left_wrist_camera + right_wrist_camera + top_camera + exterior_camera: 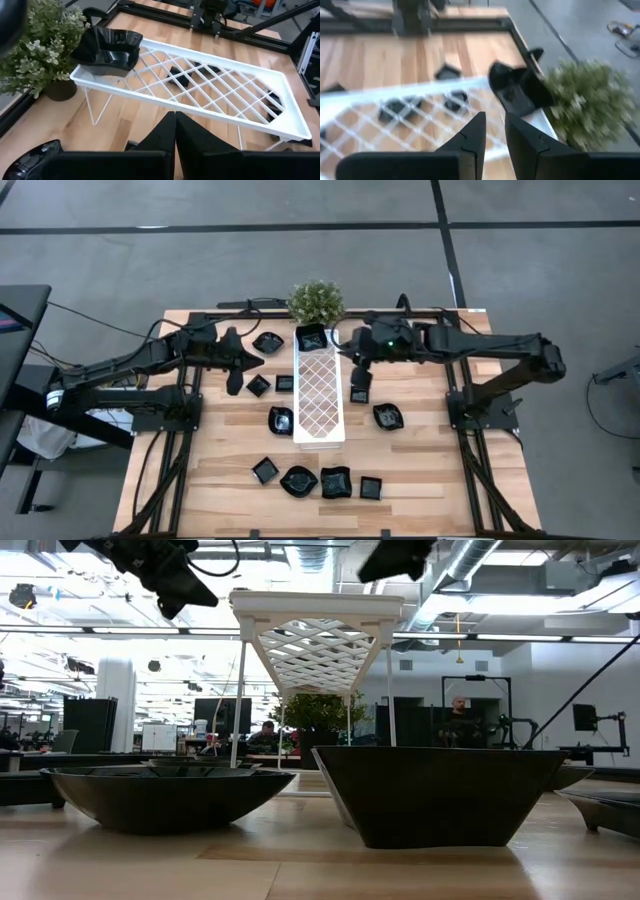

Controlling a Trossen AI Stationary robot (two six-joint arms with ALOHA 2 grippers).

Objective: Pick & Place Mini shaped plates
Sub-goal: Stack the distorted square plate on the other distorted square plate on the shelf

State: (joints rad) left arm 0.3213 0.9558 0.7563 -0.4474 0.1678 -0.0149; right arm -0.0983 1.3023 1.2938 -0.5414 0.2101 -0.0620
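Tray (320, 395): long white lattice stand at mid-table, a plant (316, 301) at its far end
Dish on tray (312, 337): one black dish sat on the tray's plant end – seen too from the left wrist (108, 47)
Other dishes: scattered on the table on both sides of the tray, four in a row (318, 479) past its near end
Left gripper (249, 363): left of the tray, fingers together, empty
Right gripper (341, 341): just right of the tray's plant end – fingers a little apart (492, 137), holding nothing

table (420, 470): wood | on it: plates (334, 482), tray (320, 395), plant (316, 302)
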